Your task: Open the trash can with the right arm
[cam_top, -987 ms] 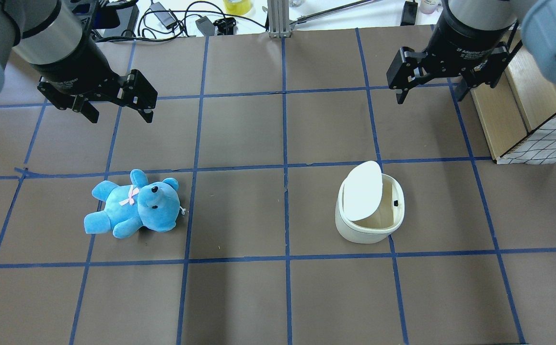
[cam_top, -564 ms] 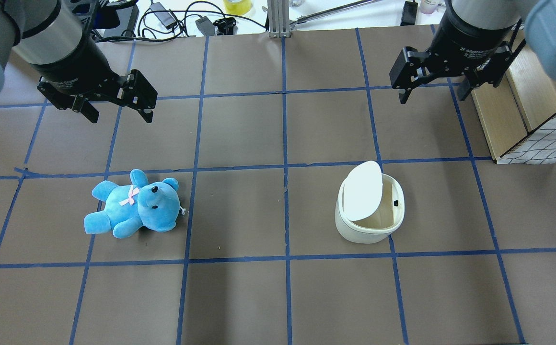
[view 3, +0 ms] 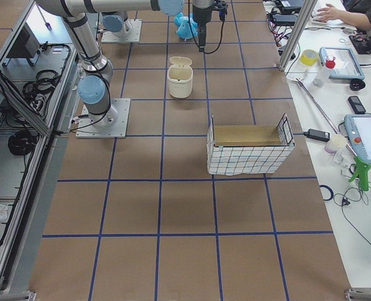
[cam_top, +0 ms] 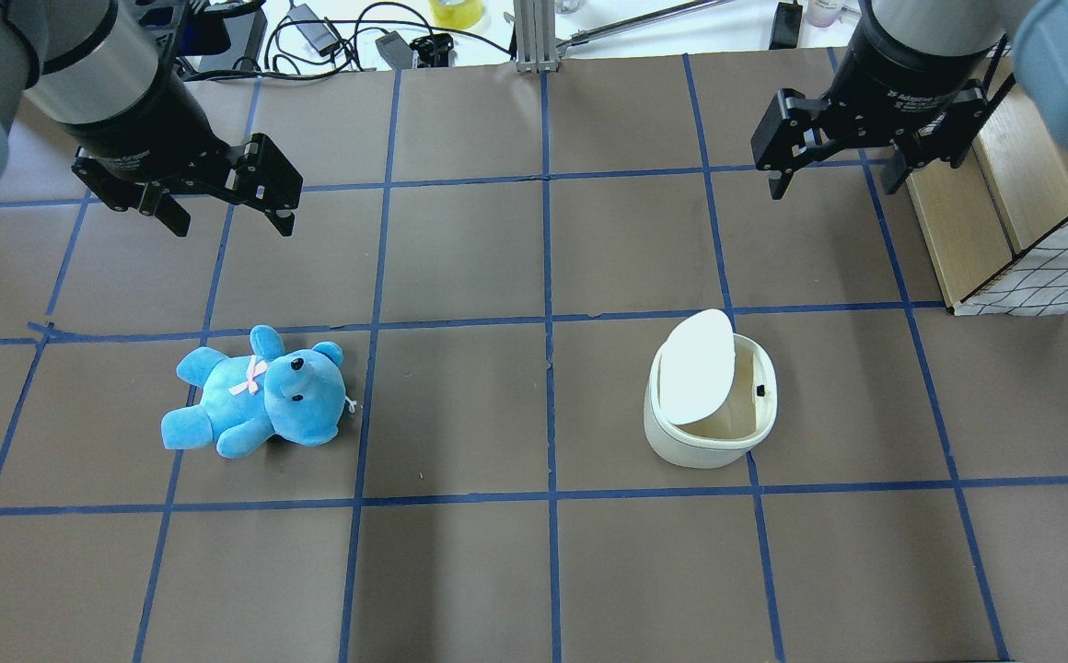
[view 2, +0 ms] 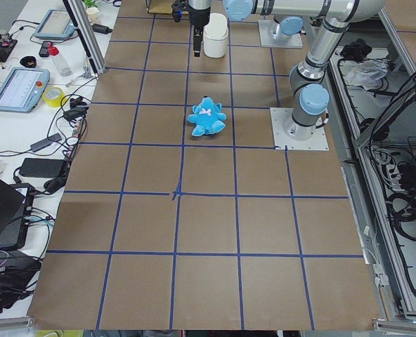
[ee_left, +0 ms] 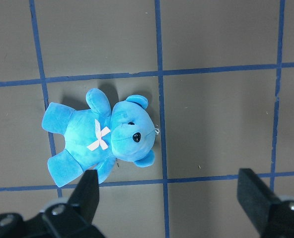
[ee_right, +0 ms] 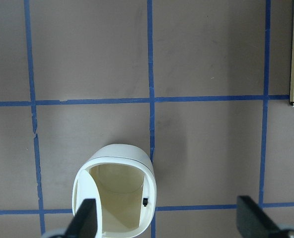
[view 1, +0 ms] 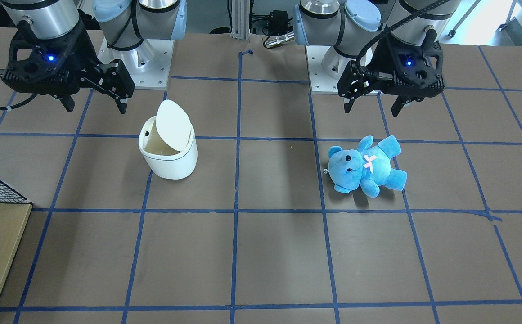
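Note:
The white trash can (cam_top: 702,440) stands right of the table's middle. Its lid (cam_top: 698,366) is tipped up and the beige inside shows. It also shows in the front view (view 1: 171,162) and in the right wrist view (ee_right: 116,159). My right gripper (cam_top: 834,182) is open and empty. It hangs well above and behind the can, apart from it, and shows in the front view (view 1: 95,107) too. My left gripper (cam_top: 232,221) is open and empty, above and behind the blue plush bear (cam_top: 258,398).
A wooden box with a wire-mesh side (cam_top: 1036,253) stands at the table's right edge, close to my right gripper. Cables and small gear (cam_top: 331,37) lie beyond the far edge. The bear also shows in the left wrist view (ee_left: 102,139).
My right gripper has barely moved. The trash can, its lid, the bear and my left arm have not moved.

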Controlling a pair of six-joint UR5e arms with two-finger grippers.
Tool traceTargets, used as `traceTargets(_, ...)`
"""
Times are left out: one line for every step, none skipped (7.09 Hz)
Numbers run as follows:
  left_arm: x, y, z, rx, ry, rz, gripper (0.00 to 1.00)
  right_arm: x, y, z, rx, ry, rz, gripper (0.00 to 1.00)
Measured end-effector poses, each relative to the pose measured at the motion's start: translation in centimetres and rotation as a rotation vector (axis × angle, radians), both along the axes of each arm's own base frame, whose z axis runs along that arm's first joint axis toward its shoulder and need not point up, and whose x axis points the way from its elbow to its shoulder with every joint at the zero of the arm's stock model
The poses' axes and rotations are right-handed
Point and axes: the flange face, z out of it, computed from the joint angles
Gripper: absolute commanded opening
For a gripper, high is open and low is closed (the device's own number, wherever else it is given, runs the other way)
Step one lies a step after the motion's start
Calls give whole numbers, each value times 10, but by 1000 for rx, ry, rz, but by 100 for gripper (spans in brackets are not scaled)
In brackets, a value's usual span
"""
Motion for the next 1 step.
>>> traceTargets(0, 0, 0, 0, 0, 0, 100, 0, 0, 0, 0, -1, -1, 100)
